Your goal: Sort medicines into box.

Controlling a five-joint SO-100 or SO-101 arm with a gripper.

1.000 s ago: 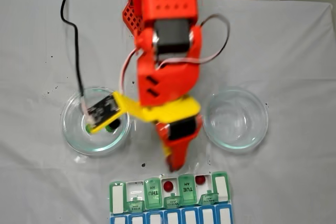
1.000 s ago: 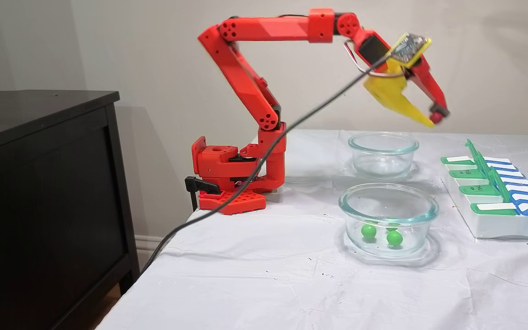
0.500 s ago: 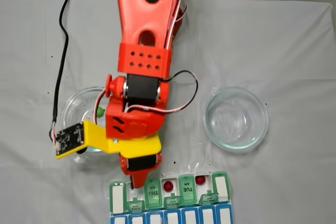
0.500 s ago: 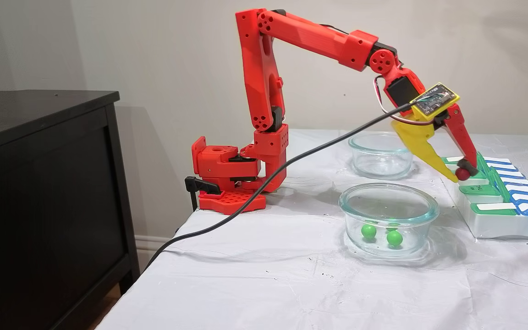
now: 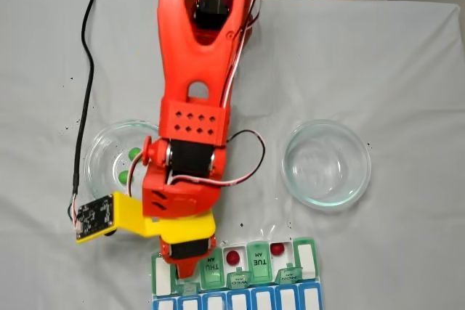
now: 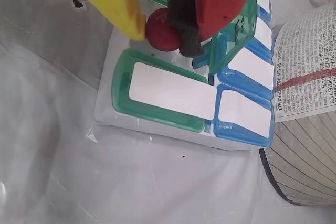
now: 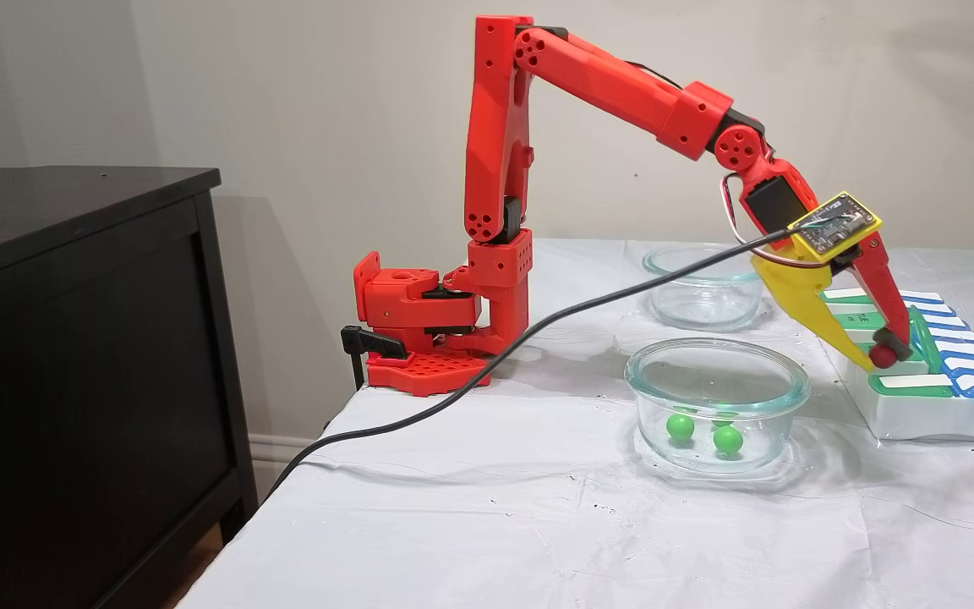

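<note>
A glossy red ball (image 6: pixel 161 29) is pinched in the red-and-yellow two-finger gripper (image 6: pixel 164 24), held just above the rectangular green-lidded pill organizer (image 6: pixel 157 90). Green balls (image 7: pixel 680 426) are seen in the near round clear glass dish (image 7: pixel 794 395).

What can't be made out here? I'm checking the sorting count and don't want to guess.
- Compartment under the gripper: the arm hides it in the overhead fixed view; the red ball hides it in the wrist view.
- Box: lower rows cut off by the frame edge.
- Green balls: the arm covers part of their bowl from above, so the count is unsure.
</note>
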